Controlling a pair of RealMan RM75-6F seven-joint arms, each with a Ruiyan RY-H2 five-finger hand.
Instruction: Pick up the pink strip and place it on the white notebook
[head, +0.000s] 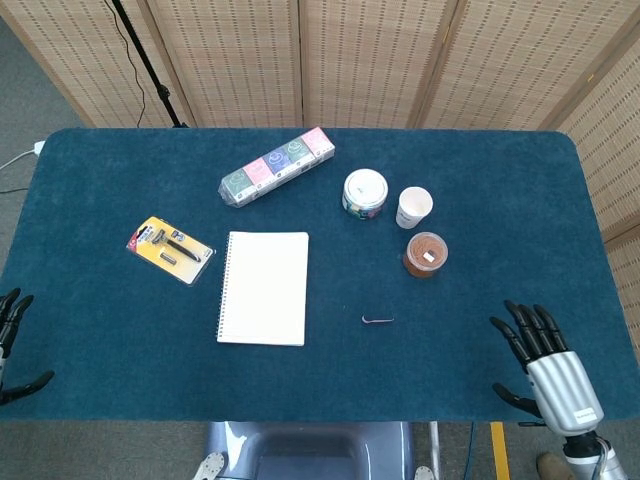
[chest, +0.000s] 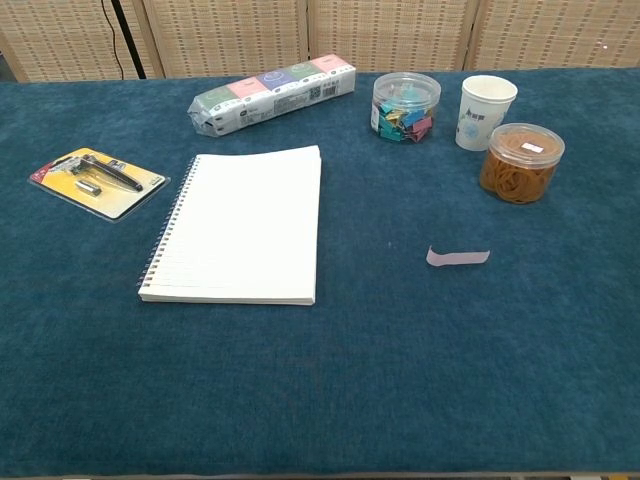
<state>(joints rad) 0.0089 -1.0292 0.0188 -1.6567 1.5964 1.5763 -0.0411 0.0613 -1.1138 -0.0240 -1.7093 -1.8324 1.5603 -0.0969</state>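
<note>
A small pink strip (head: 377, 320) (chest: 457, 257) stands on edge on the blue table, right of the white spiral notebook (head: 264, 287) (chest: 238, 224). My right hand (head: 545, 362) hovers at the table's near right edge with its fingers spread and nothing in it, well to the right of the strip. Only the fingertips of my left hand (head: 12, 335) show at the near left edge; they are spread and hold nothing. Neither hand appears in the chest view.
Behind the strip stand a jar of rubber bands (head: 425, 254) (chest: 520, 162), a paper cup (head: 413, 207) (chest: 486, 111) and a tub of binder clips (head: 364, 193) (chest: 405, 106). A long box (head: 277, 165) lies at the back; a yellow blister pack (head: 170, 249) lies left of the notebook.
</note>
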